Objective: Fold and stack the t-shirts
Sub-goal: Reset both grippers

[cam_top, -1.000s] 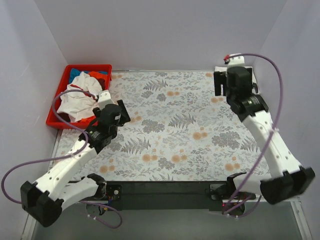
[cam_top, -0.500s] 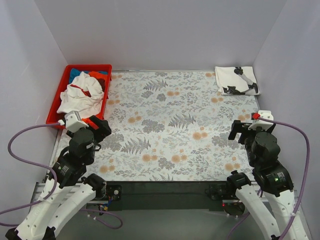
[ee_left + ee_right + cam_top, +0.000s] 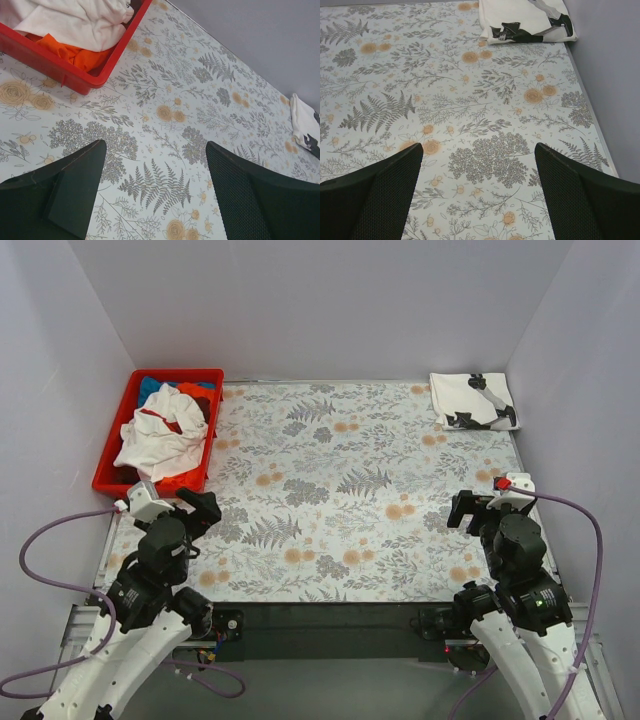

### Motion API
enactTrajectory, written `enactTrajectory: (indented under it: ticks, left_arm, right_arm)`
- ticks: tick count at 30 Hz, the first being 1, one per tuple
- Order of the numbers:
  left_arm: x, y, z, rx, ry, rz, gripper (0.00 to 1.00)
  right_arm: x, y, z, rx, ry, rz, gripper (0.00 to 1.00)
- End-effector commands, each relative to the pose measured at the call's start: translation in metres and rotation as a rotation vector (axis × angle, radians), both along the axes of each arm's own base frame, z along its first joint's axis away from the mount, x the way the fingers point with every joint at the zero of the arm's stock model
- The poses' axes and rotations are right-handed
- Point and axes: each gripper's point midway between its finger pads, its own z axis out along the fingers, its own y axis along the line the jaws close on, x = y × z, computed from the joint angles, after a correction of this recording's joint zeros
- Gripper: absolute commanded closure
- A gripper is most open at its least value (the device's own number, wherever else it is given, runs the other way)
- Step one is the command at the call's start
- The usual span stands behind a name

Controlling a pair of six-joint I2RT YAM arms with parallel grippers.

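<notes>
**Operator:** Where is the folded garment?

**Technician:** The folded white t-shirt with black printed patches [image 3: 472,400] lies flat in the far right corner of the floral-patterned table covering [image 3: 340,490]. It sits close to the right wall [image 3: 590,360].

**Operator:** And the unfolded shirts?

**Technician:** They are heaped in the red plastic bin [image 3: 103,478] at the far left corner of the table. A crumpled white t-shirt with red trim [image 3: 160,440] lies on top. A blue t-shirt [image 3: 153,385] and an orange-red t-shirt [image 3: 197,392] show at the far end of the bin. The left wrist view also shows orange-red cloth under the white one at the bin's near corner.

**Operator:** Gripper condition?

**Technician:** The left gripper [image 3: 172,502] hangs over the covering just in front of the bin's near wall. Its fingers are spread wide and hold nothing. The right gripper [image 3: 490,505] hangs over the right side of the covering, well apart from the folded shirt. Its fingers are likewise wide apart with only the printed surface between them.

**Operator:** Surface and enclosure?

**Technician:** The covering is pale, printed with grey ferns and orange flowers, and lies smooth. It runs from the far wall to the black base strip [image 3: 330,618] at the near edge. Plain pale grey walls close the left, far and right sides. Purple cables [image 3: 45,540] loop from each wrist.
</notes>
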Motion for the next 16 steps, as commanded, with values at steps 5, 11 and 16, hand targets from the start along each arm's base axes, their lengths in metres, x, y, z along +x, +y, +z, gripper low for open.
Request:
enactTrajectory:
  ticks: [5,11,16]
  left_arm:
    - [0.0028,0.0069,0.0015,-0.005,-0.018,0.049,0.2]
    - [0.0058,0.005,-0.0021,0.007,0.009,0.051,0.2]
    - [0.0062,0.0039,-0.0034,0.005,0.016,0.049,0.2]
  right_arm:
    - [0.0055,0.0071,0.0126,0.05,-0.075,0.019,0.02]
    - [0.0056,0.0096,0.011,0.054,-0.074,0.032,0.02]
    - [0.0041,0.011,0.0147,0.061,-0.098,0.046,0.02]
